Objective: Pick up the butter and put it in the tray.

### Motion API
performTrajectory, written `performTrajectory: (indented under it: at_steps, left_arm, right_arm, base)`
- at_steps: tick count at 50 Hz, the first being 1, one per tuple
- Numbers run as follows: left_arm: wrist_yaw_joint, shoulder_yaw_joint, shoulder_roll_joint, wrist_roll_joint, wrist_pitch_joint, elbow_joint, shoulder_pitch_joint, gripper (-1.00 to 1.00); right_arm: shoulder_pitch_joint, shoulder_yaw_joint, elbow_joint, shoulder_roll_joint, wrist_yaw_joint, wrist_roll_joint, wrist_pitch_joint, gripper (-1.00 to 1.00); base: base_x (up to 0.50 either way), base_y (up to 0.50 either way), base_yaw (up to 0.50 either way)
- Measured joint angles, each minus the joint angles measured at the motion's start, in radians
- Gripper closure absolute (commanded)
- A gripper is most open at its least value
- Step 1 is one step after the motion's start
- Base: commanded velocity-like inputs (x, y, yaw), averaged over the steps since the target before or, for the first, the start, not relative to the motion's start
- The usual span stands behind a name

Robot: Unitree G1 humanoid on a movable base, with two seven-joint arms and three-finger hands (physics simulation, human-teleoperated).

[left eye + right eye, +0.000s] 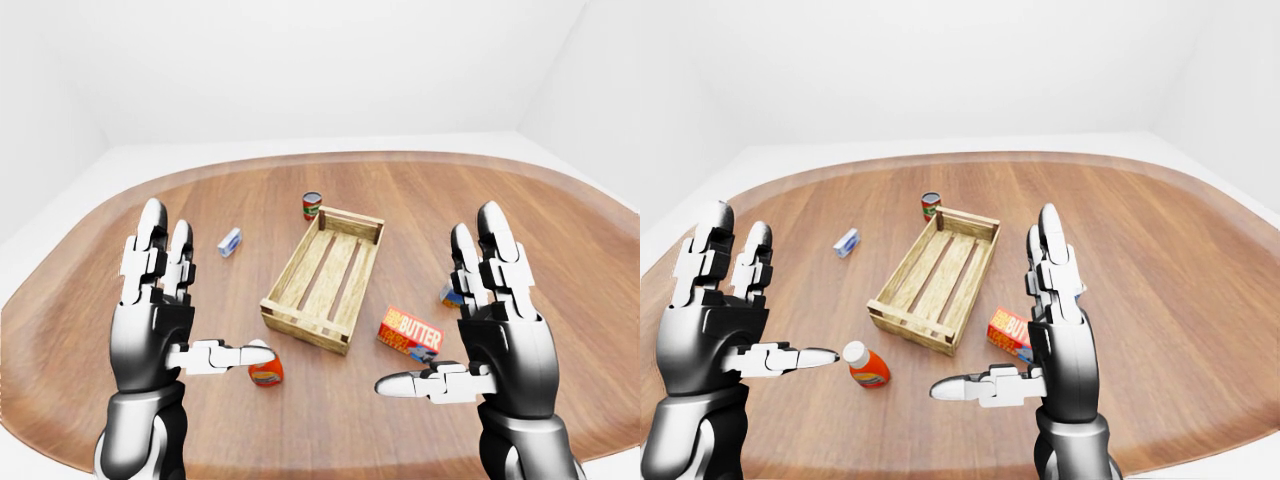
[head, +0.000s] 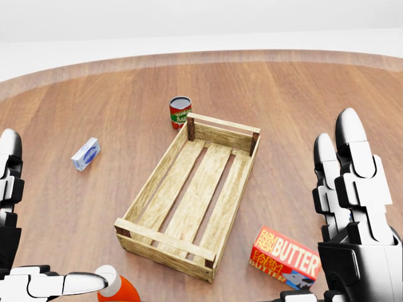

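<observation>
**Butter lay beside the tray, both hands raised and empty**

The butter (image 2: pixel 285 258) lay flat on the table (image 2: pixel 75 207), just beside the tray (image 2: pixel 189 196), off the tray's lower right corner in the head view and not touching it. Its red-and-orange top face, with the lettering, pointed up.

The head view showed the butter almost whole, its lower right corner cut off by the right hand (image 2: pixel 352 207). The right-eye view hid much of the box behind that hand's fingers, while the left-eye view showed it clear between the tray and the hand. The left-eye view showed a small blue can (image 1: pixel 450 296), peeping out from behind the right hand's fingers, further from the tray than the butter. The ketchup bottle (image 1: pixel 865 366), below the tray's lower left corner, appeared whole in the right-eye view; the head view caught just its white cap and shoulder at the bottom edge.

A red can (image 2: pixel 179 112) stood just beyond the tray's far left corner, and a small blue-and-white box (image 2: pixel 85 154) lay well to the tray's left.

The right hand stood upright with fingers straight and spread, thumb pointing left across the view, gripping nothing. The left hand (image 1: pixel 160 310) mirrored it on the tray's other side, fingers up, thumb pointing right, also empty. The butter sat near the right hand in the views, with no contact visible.
</observation>
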Motion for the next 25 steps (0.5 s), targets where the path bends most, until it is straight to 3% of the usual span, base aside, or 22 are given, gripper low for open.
performTrajectory:
  at_steps: [18, 25]
  left_arm:
    - [0.001, 0.004, 0.001, -0.002, 0.0, -0.002, -0.002, -1.0]
    - [0.003, 0.014, 0.004, -0.009, 0.0, 0.007, -0.015, -1.0]
  right_arm:
    - [-0.001, -0.019, 0.017, 0.006, 0.004, 0.004, 0.0, -1.0]
    - [-0.013, -0.057, 0.032, 0.016, 0.006, 0.009, 0.0, -1.0]
  base:
    - [0.49, -0.03, 0.0]
    - [0.01, 0.0, 0.0]
